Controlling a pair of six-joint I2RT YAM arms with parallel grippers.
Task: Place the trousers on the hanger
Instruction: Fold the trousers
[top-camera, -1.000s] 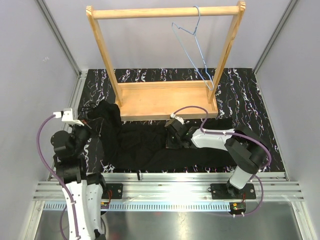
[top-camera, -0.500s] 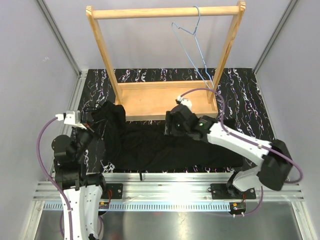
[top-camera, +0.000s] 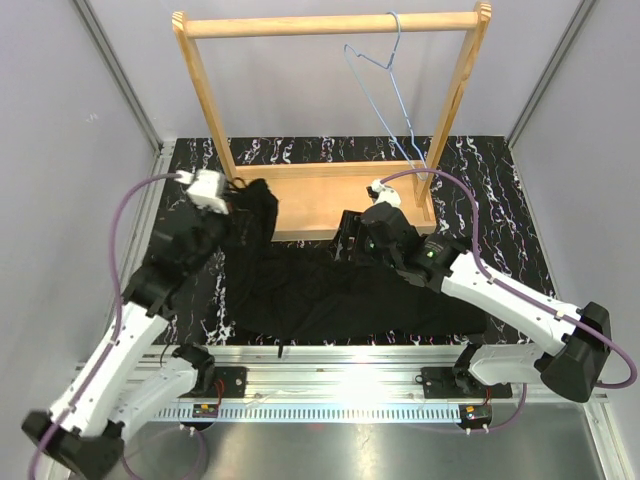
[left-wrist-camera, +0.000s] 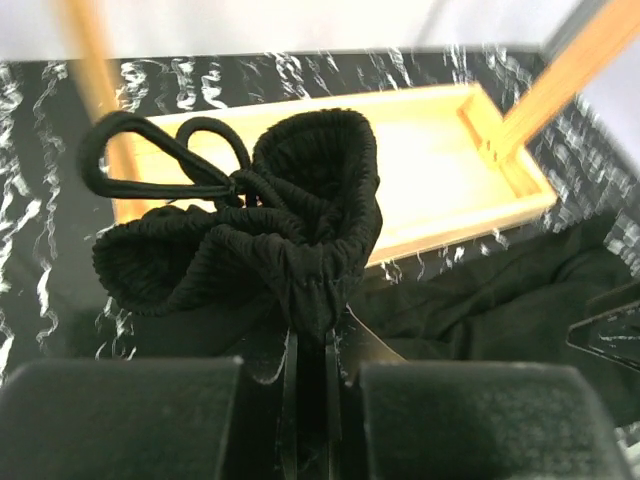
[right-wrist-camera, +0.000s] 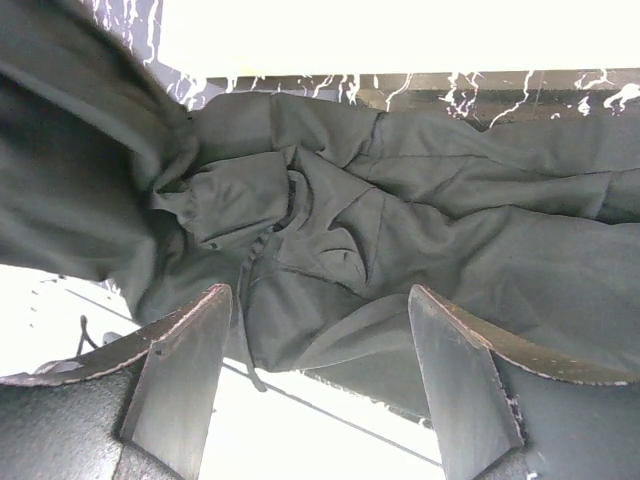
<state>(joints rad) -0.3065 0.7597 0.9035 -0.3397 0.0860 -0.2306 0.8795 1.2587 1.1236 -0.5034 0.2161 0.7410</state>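
Black trousers (top-camera: 340, 295) have risen at the waistband, clenched in the left claw (top-camera: 236, 208); the right claw (top-camera: 347, 238) has just released, likely free to fetch the hanger (top-camera: 388, 100).

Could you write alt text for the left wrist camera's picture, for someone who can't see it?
The left gripper pinches the bunched waistband of the black trousers, its drawstring looping out beside it. Behind lies the wooden rack's base on a black marbled table.
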